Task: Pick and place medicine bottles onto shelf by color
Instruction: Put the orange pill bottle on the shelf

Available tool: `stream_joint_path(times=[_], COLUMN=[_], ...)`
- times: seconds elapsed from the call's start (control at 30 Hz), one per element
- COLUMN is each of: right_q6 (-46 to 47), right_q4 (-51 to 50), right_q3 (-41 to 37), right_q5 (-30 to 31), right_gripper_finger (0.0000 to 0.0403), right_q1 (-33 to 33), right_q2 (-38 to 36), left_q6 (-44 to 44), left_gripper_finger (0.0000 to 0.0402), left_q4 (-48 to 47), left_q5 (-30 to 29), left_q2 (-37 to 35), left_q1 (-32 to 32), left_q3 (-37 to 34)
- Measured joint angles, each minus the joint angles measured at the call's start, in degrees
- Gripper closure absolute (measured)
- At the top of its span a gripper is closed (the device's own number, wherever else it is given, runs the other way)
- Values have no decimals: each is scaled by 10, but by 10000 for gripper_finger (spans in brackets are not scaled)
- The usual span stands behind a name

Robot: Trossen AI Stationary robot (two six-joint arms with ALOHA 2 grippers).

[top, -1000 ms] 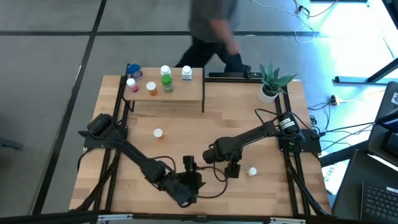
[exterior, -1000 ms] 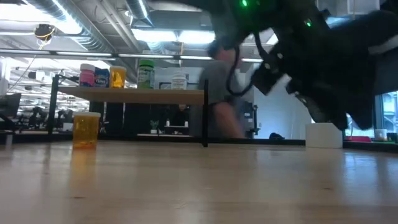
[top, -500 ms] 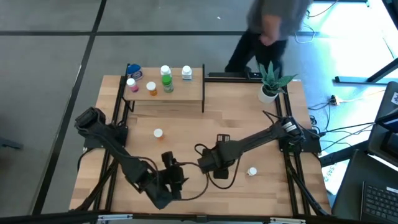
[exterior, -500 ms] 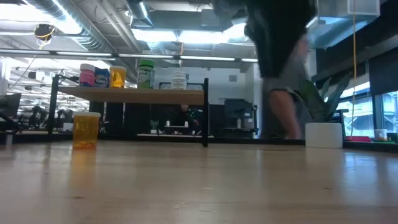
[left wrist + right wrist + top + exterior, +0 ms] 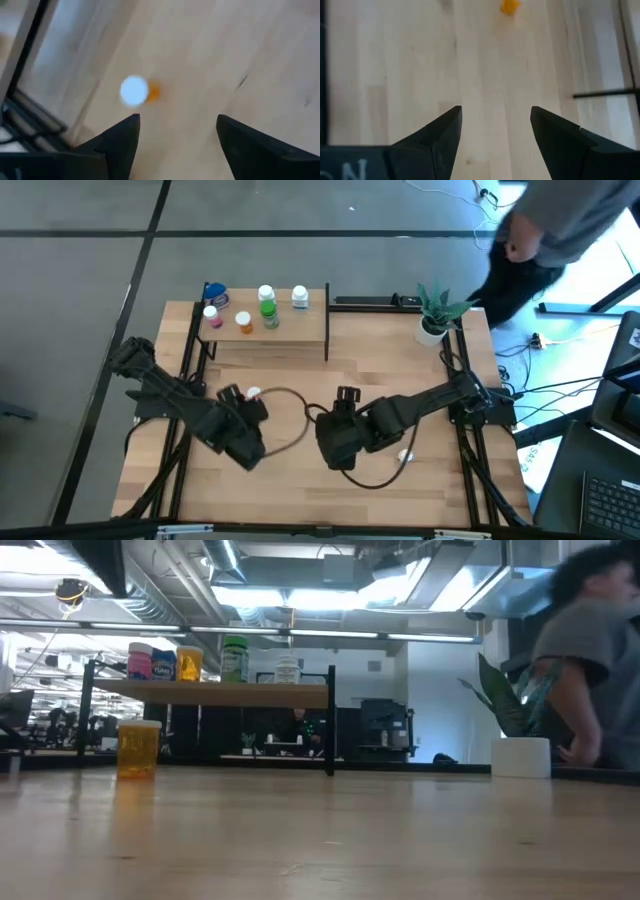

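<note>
An orange medicine bottle (image 5: 255, 393) with a white cap stands on the table in front of the shelf (image 5: 290, 332); it also shows in the low view (image 5: 138, 748). My left gripper (image 5: 232, 395) hovers open just left of it, and the bottle (image 5: 136, 91) lies ahead of its fingers. My right gripper (image 5: 346, 396) hangs open over the table's middle, the orange bottle (image 5: 510, 6) far ahead of it. A white bottle (image 5: 405, 455) stands beside the right arm. Blue (image 5: 215, 293), pink (image 5: 210, 314), orange (image 5: 243, 322), green (image 5: 267, 308) and white (image 5: 300, 298) bottles stand on the shelf.
A potted plant (image 5: 435, 315) stands at the table's far right corner. A dark flat object (image 5: 375, 302) lies right of the shelf. A person (image 5: 560, 230) moves beyond the far right corner. Bare tabletop (image 5: 300, 490) lies along the near edge.
My left gripper has risen and gone from the near edge toward the left and far side, up to the orange bottle, turning as it went. My right gripper has lifted and swung toward the far edge, out of the low view. The person has walked right behind the table.
</note>
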Motion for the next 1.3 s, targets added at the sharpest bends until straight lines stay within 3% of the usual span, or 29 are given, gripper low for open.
stream_joint_path(times=[0.1,0.23,0.4,0.63,1.3], right_q6=[-32,-56,-51,-39,-15], right_q4=[3,30,36,10,12], right_q3=[34,13,11,11,11], right_q5=[-5,-15,35,109,77], right_gripper_finger=[163,163,163,163,163], right_q1=[2,2,2,14,29], right_q2=[-3,-45,-84,-98,-98], left_q6=[6,52,124,194,393], left_gripper_finger=[145,145,145,145,145], left_q4=[-27,-28,-11,40,156], left_q5=[56,125,197,227,249], left_q2=[-18,-40,-63,-80,-80], left_q1=[30,81,143,201,355], left_q3=[0,-9,-40,-91,-191])
